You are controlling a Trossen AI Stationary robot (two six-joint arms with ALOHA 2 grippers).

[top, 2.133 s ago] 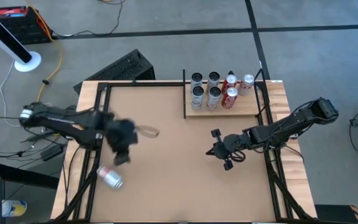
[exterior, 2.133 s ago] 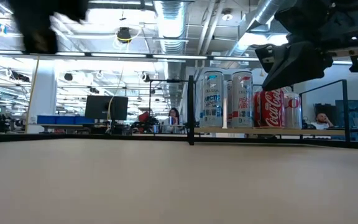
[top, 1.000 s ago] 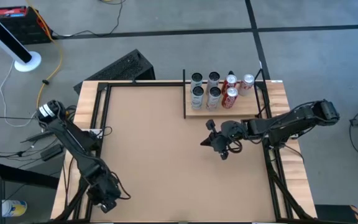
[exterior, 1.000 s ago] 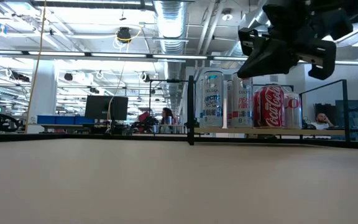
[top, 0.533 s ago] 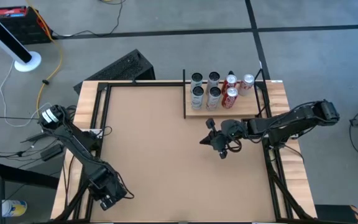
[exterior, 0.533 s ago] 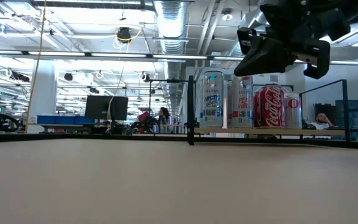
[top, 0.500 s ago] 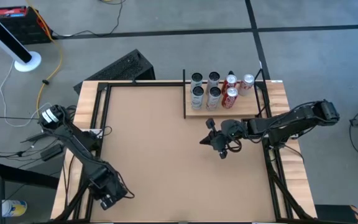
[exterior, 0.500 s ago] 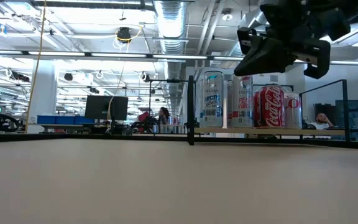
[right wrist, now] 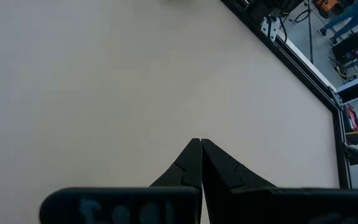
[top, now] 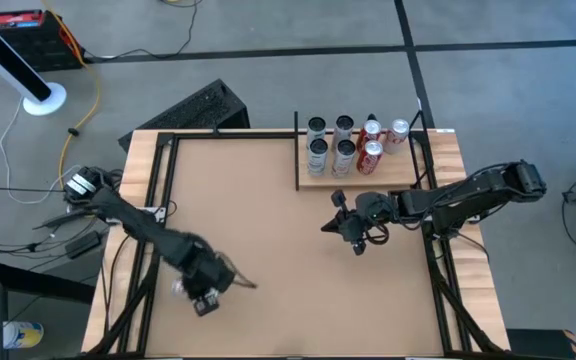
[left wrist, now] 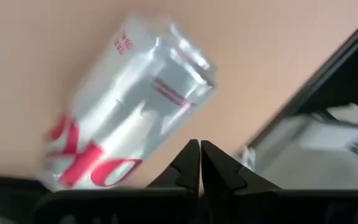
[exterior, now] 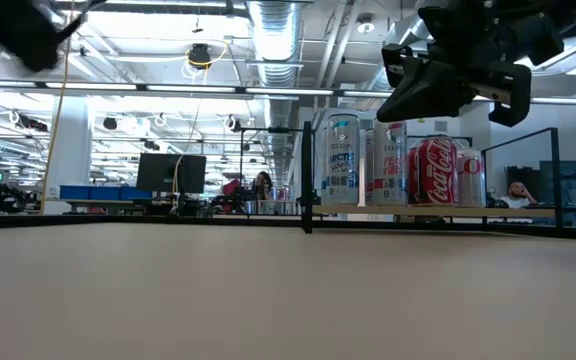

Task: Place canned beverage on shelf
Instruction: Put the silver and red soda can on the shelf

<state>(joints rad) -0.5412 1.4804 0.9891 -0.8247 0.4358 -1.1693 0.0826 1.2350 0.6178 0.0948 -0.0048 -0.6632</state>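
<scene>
A silver can (left wrist: 126, 106) was seen lying on its side near the table's (top: 268, 220) left front edge, just beside the closed left gripper (top: 208, 297). The right gripper (top: 343, 225), closed and empty, was held before the shelf (top: 393, 175), where seven cans (top: 344, 148) were stood.

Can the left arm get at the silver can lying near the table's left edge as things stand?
Probably yes, but not to grasp it yet. The left pincer hangs right by the silver can, which lies on its side with nothing between them. The pincer is shut, so it would have to open first.
</scene>
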